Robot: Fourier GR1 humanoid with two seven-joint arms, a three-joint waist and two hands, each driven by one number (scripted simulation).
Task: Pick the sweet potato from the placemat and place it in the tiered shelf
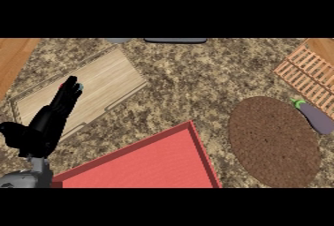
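Left hand (46, 123): it shows at the view's left edge, fingers straight and raised, holding nothing. It is at rest over the near corner of the wooden board (98, 84). My judgement is that it is parked there to stay out of the work area, which is on the opposite side of the counter (195, 79).

Right hand: not visible, so nothing can be said of its state.

Task item: not in view; the only produce in sight is a purple vegetable (314, 117) with a green stem cap. It looks more like an eggplant than a sweet potato. It lies on its side at the far right rim of the round brown placemat (274, 141), stem end pointing away from the robot, untouched.

Destination: the slatted orange shelf (310, 73) stands at the upper right, near the vegetable and just beyond the placemat. This short path favoured the right hand for the pick.

A red tray (157, 163) sits at the near edge between the left hand and the placemat, and plays no evident part in the task.

Status: the sweet potato is already off the placemat.
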